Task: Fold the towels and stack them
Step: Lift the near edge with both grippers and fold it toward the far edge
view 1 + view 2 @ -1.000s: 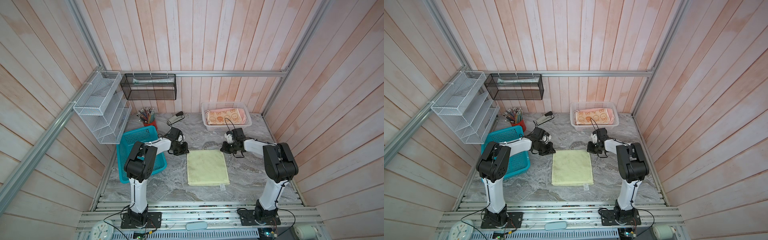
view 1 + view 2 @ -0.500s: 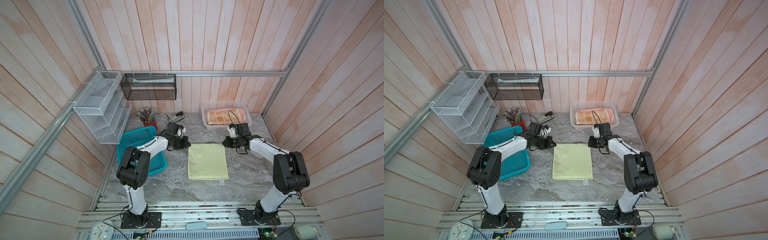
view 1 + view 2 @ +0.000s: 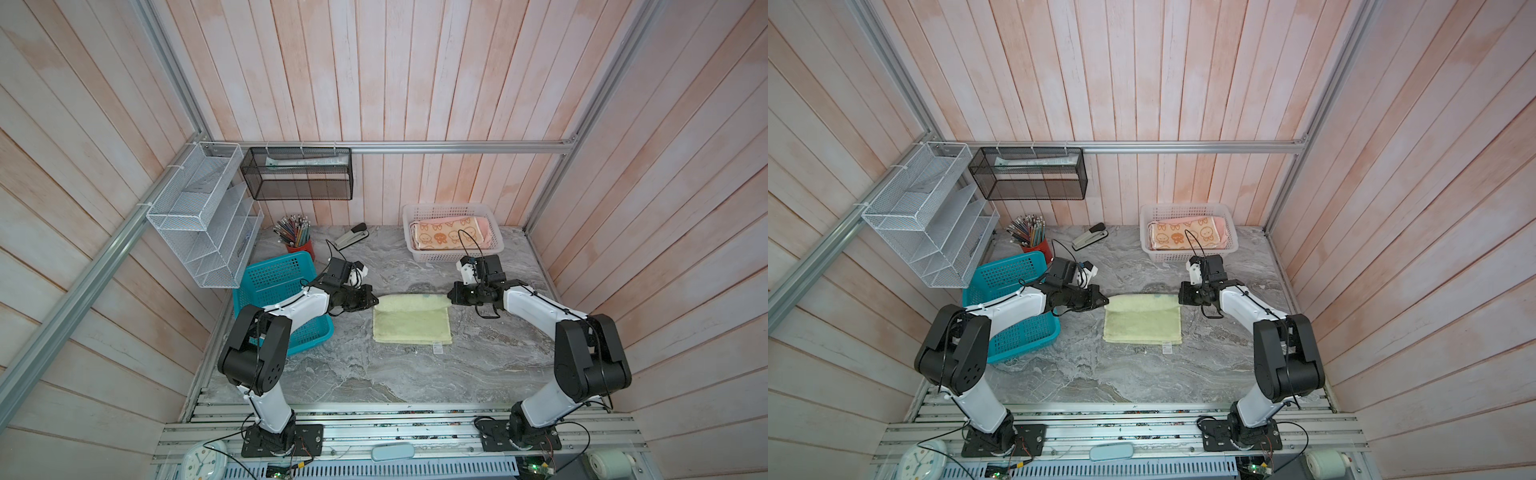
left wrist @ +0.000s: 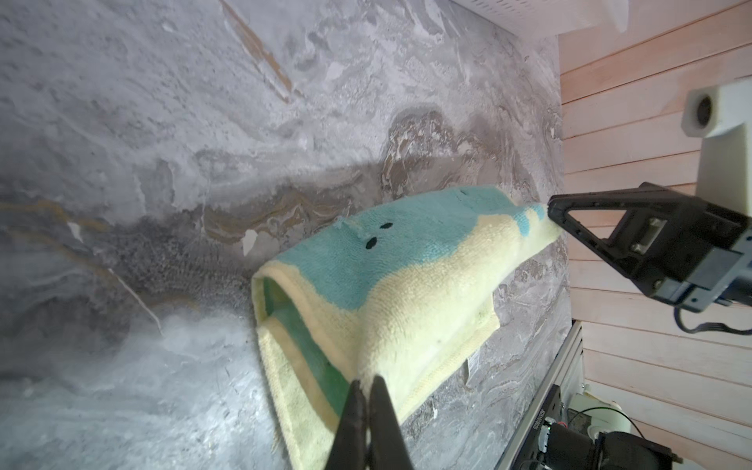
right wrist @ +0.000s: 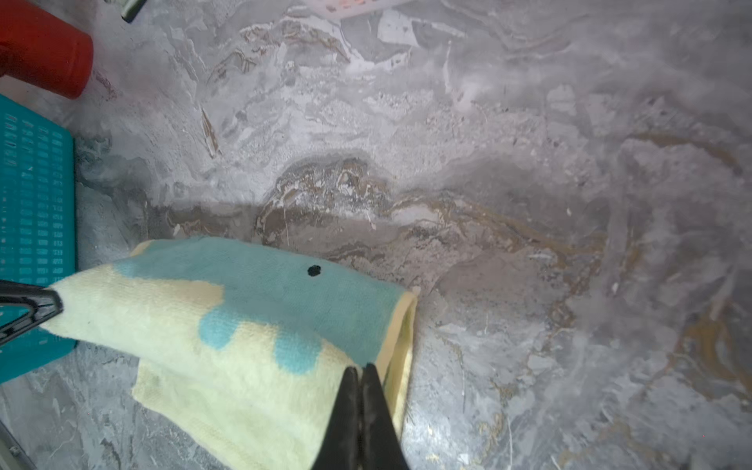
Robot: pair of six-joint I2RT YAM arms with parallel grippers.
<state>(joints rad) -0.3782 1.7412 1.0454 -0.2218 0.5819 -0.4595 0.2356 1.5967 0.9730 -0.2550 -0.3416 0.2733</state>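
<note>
While my left gripper [image 3: 376, 300] and right gripper [image 3: 449, 297] pinch corners of the yellow towel [image 3: 411, 326] at centre, this fold looks half done; bunny towel [image 3: 444, 235] sits folded in the basket [image 3: 453, 258] at 1 o'clock; stacking's left.

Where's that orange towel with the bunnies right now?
In both top views the bunny towel lies folded in the white basket at the back of the table, right of the middle, beyond the right hand.

Right gripper [image 5: 360, 368] and left gripper [image 5: 55, 303] pinch two corners of the yellow-teal towel [image 5: 183, 366], its edge raised above the desk [image 5: 529, 203], beside a basket [image 5: 32, 203].
</note>
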